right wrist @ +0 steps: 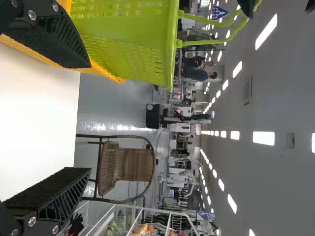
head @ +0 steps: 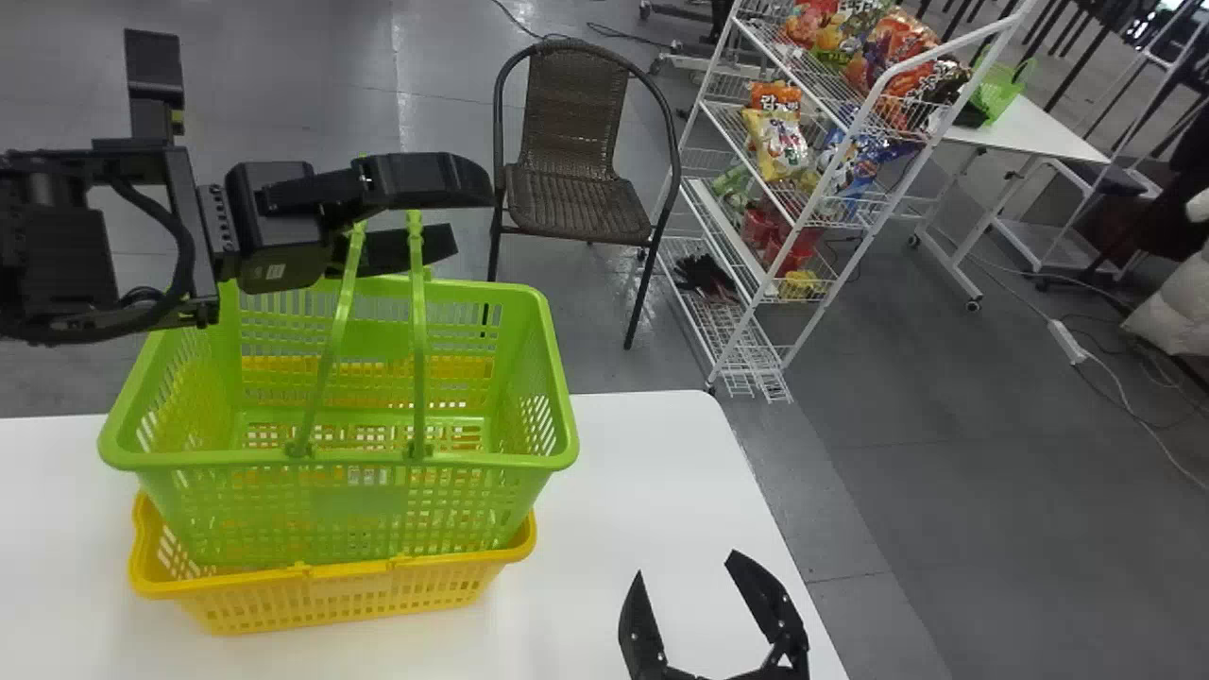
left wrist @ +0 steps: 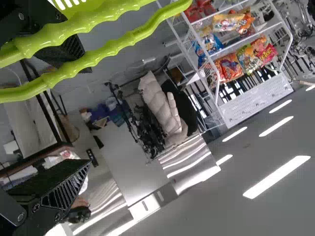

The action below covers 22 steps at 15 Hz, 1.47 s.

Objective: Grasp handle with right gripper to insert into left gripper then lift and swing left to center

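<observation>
Covering upper parts of handles (head: 419,331): left claw (head: 470,217).

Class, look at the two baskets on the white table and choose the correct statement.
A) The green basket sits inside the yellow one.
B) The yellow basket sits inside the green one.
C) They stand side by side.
A: the lower part of the green basket is down within the yellow basket, whose rim shows in front of it.

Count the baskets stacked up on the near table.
2: a green basket on top, its lower part sitting inside a yellow basket, which rests on the white table. Any further one nested inside the yellow may be hidden.
</observation>
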Available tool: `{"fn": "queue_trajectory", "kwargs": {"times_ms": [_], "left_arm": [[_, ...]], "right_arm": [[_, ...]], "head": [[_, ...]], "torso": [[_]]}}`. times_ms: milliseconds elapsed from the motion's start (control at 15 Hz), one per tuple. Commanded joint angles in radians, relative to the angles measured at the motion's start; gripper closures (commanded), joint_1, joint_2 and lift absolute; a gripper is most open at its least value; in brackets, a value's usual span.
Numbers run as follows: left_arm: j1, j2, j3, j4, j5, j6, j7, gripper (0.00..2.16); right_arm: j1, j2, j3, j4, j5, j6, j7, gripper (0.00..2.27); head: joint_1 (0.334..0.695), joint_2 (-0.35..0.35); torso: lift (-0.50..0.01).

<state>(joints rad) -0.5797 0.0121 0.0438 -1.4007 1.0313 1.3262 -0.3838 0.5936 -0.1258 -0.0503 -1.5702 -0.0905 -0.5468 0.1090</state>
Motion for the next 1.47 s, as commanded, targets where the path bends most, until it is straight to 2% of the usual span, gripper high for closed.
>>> {"fn": "queue_trajectory", "kwargs": {"times_ms": [0, 933, 1067, 1200, 1400], "left_arm": [[-0.02, 0.002, 0.013, 0.017, 0.019, 0.005, 0.002, 0.19], [-0.143, 0.026, 0.079, 0.101, 0.046, 0.002, 0.016, 0.22], [-0.149, 0.029, 0.079, 0.109, 0.042, 0.002, 0.016, 0.37], [-0.149, 0.029, 0.08, 0.112, 0.036, -0.001, 0.016, 0.64], [-0.15, 0.031, 0.08, 0.114, 0.03, -0.005, 0.013, 1.35]], "right_arm": [[0.0, 0.0, 0.001, 0.001, 0.0, 0.0, 0.0, 0.06], [-0.001, 0.0, 0.003, 0.001, 0.0, 0.003, 0.001, 0.06], [-0.001, 0.0, 0.004, 0.001, 0.0, 0.003, 0.001, 0.06], [-0.001, 0.0, 0.004, 0.001, 0.0, 0.003, 0.001, 0.06], [-0.003, 0.0, 0.004, 0.001, 0.0, 0.003, 0.001, 0.06]], "head": [[0.695, -0.35], [0.695, -0.307], [0.695, -0.301], [0.695, -0.297], [0.695, -0.292]], "torso": [[0.0], [0.0], [0.0], [0.0], [0.0]]}}
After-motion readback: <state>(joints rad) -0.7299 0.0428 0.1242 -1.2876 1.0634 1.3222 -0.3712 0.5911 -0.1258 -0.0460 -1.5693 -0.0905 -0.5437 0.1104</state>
